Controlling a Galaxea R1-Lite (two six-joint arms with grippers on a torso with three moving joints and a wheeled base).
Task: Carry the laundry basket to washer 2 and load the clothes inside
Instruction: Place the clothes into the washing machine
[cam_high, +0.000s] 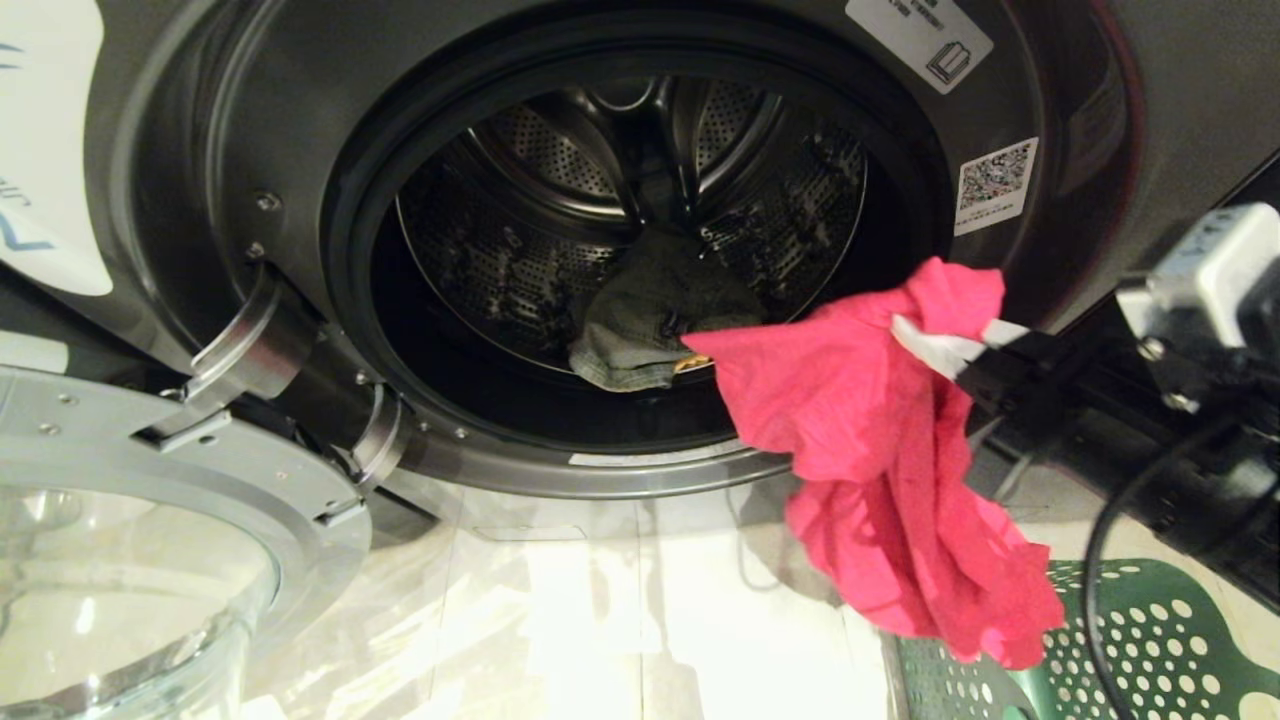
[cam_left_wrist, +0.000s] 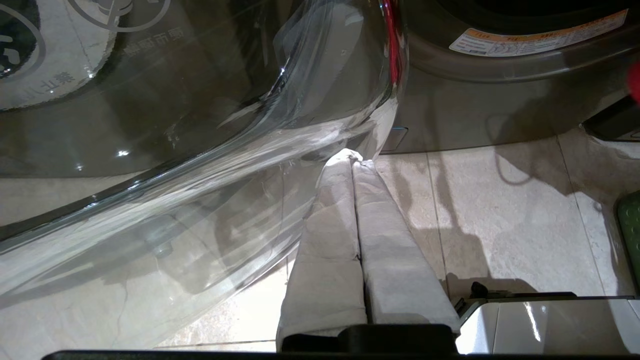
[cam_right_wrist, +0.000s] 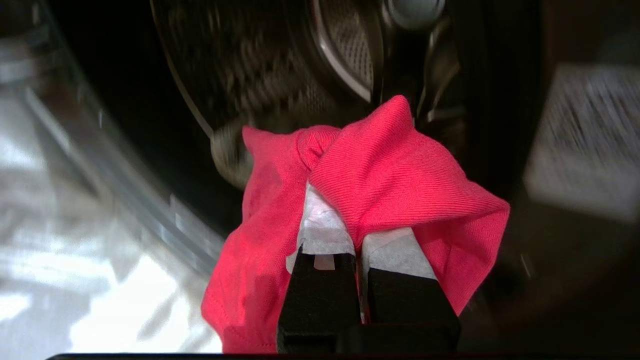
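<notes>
A: R gripper (cam_high: 925, 345)?

B: Clamped tight on a red garment (cam_high: 880, 440), just outside washer 2's (cam_high: 200, 150) door opening, at its right edge. Cloth is bunched over the padded fingertips (cam_right_wrist: 325, 230) and the rest hangs down past the washer's lower rim.

A: So how far along?

B: Well into loading, I'd say. Basket's at the machine already: the laundry basket (cam_high: 1150, 640) sits on the floor just below and right of the washer's mouth. Door (cam_high: 150, 520) is swung open to the washer's left. One grey-green garment (cam_high: 650, 320) lies inside the drum (cam_high: 560, 240) near its front lip. Red one is held at the opening, not in yet. Left to do: push it in, let go, then whatever else is in the basket.

A: How much is that?

B: Can't tell. Only a corner of the basket shows, inside not visible.

A: L gripper (cam_left_wrist: 356, 160)?

B: Parked low beside the open door's glass, pads pressed together, holding nothing. Not in the head view.

A: Anything else unclear?

B: The numeral label on the washer is cut off, so I can't confirm the "2" from here. Something small and orange-ish by the grey garment, can't make out what. Wrist cam's drum view is smeared.
</notes>
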